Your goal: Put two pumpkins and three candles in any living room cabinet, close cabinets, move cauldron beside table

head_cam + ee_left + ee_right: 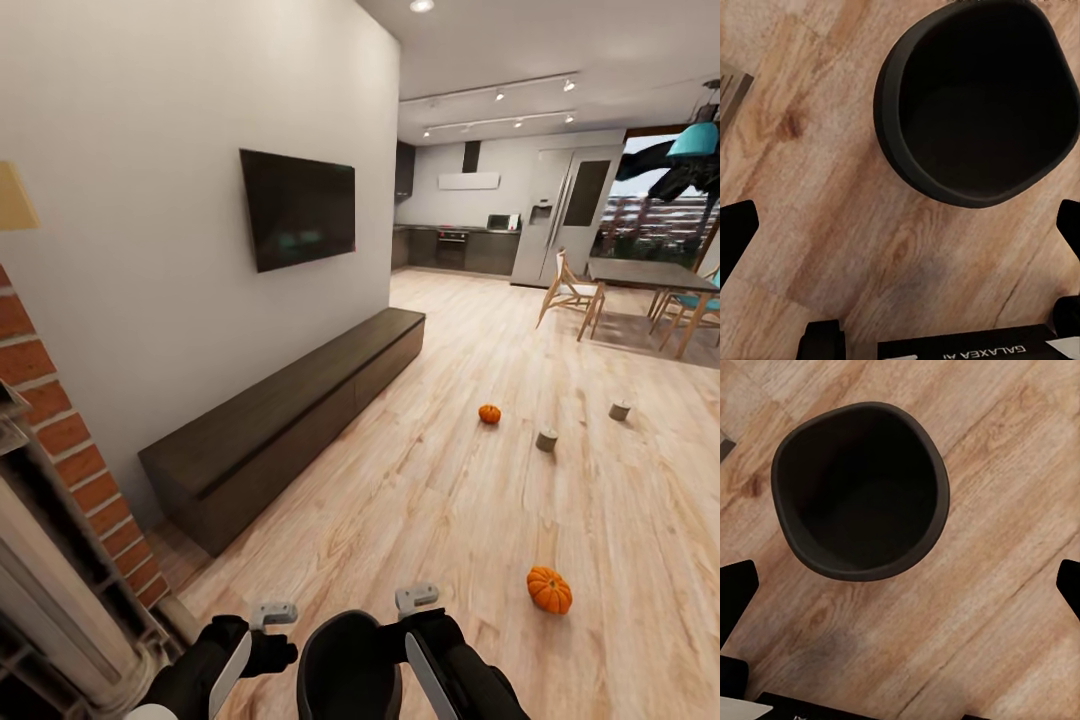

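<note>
Black, smooth-walled, round-mouthed cauldron (348, 660) stands upright on light, knotted wood floor (450, 500) between the left gripper (272, 612) and right gripper (416, 598), touching neither. Both grippers hang spread wide and empty. Two ribbed orange pumpkins (549, 589) (489, 413) and two stubby pale candles (546, 439) (620, 410) lie ahead of the right gripper; the long, closed dark-wood cabinet (290, 425) runs ahead of the left.

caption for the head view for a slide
Two pumpkins and two candles lie on the wood floor beside the closed cabinet.
</note>
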You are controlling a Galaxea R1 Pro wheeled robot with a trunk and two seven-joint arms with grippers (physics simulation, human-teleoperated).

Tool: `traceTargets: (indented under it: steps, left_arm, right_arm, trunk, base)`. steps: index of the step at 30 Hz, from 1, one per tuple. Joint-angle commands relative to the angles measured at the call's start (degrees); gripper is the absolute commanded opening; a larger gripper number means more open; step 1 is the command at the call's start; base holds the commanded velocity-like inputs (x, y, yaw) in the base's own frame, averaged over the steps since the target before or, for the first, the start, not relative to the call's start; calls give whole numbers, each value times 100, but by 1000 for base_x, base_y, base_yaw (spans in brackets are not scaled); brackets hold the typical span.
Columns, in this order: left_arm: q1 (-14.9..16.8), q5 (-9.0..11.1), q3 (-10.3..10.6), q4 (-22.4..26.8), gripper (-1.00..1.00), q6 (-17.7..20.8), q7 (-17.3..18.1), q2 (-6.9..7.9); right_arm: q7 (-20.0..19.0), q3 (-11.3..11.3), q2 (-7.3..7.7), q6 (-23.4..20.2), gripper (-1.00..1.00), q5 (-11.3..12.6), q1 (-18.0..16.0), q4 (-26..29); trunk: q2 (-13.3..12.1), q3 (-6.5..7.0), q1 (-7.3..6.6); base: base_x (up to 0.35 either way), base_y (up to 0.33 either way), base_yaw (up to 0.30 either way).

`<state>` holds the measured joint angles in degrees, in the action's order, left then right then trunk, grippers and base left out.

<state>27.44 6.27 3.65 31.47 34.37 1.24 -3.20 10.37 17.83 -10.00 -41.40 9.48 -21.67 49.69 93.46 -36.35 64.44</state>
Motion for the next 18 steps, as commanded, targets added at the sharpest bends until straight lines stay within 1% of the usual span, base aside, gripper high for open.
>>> traceTargets:
  steps: [1, 16, 18]
  left_arm:
    - [1, 58, 21, 8, 100, 20, -20, 4]
    - [-2, 58, 22, 8, 100, -17, -11, 4]
    - [-2, 58, 48, 8, 100, -17, -11, 4]
  right_arm:
    - [53, 9, 0, -17, 100, 60, -5, 5]
    - [53, 10, 0, -17, 100, 62, -4, 5]
    - [53, 10, 0, -17, 100, 62, -4, 5]
  trunk:
    - [45, -24, 22]
    - [646, -293, 352]
    - [726, -329, 396]
  base:
    - [0, 0, 0]
    - [0, 0, 0]
    - [0, 0, 0]
